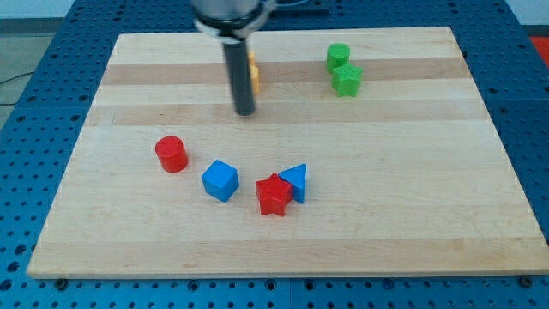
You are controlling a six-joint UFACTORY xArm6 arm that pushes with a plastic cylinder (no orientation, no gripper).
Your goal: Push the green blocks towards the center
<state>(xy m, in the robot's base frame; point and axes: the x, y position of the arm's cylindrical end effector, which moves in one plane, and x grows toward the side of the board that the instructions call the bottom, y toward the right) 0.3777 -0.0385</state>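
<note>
Two green blocks sit near the view's top right: a green cylinder [338, 57] and, just below it and touching or nearly touching, a green star-shaped block [347, 80]. My tip [245, 111] rests on the wooden board [412, 172], well to the left of the green blocks and slightly lower. The rod rises from it toward the view's top. A yellow block [254, 73] is partly hidden behind the rod, so its shape cannot be made out.
A red cylinder [171, 154] stands at the left. A blue cube [220, 180] lies lower in the middle. A red star-shaped block [274, 195] touches a blue triangular block [295, 181] to its right. The board lies on a blue perforated table.
</note>
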